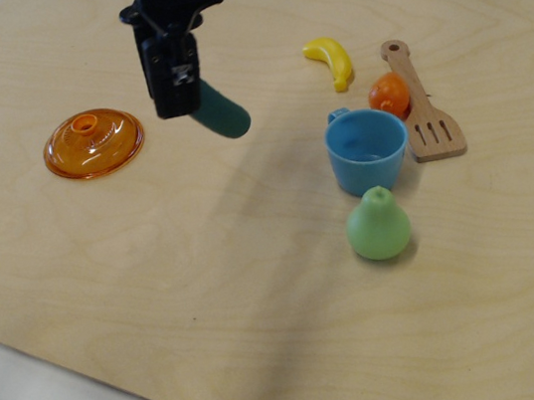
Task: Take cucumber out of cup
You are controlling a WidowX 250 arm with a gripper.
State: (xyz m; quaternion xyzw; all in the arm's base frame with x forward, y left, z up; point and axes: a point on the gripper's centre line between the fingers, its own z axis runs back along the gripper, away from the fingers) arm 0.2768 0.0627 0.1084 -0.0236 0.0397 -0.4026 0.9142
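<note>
A black gripper (pixel 178 97) clamped on a dark teal toy cucumber (pixel 220 114) hangs above the wooden surface (pixel 155 257), at ten o'clock from the light blue cup (pixel 367 151).

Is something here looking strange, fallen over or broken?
Nothing looks broken or spilled. The only unusual thing is the cucumber, which hangs tilted from the gripper above the table, left of the upright cup.
</note>
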